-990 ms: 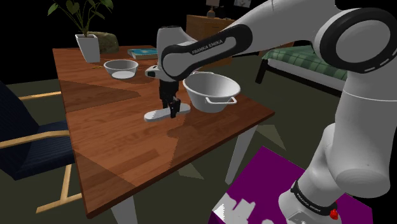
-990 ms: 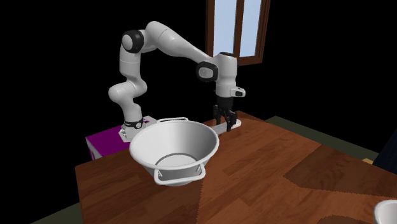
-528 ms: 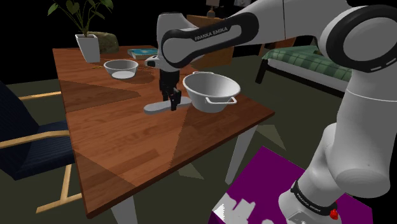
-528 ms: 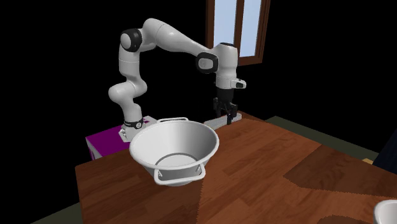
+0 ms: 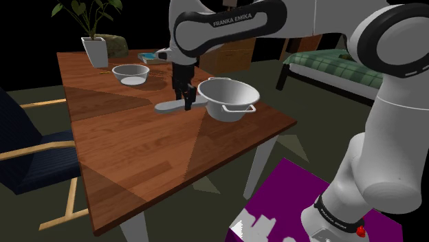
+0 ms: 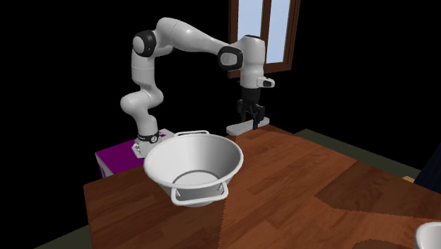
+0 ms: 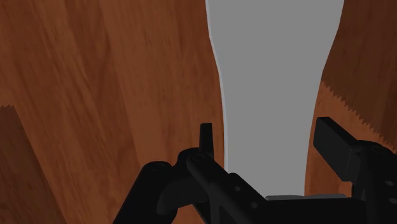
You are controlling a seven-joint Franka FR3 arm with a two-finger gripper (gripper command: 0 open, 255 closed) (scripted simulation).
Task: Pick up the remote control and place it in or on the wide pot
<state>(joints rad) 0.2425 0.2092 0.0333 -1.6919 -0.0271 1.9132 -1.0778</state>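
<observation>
Now the gripper has its fingers closed around the middle of the pale grey remote control. It is held level above the table, just beside the wide pot near the table's corner. With such a middle grip, I think the long remote could swing, slip, or knock the pot's rim. The arm carries the words "FRANKA EMIKA".

Claw clasping remote, just beside wide pot; pot rim nearest obstacle. Small bowl, book, plant pot well apart, at far end of table. Bare tabletop open toward shoulder view's lower left.
</observation>
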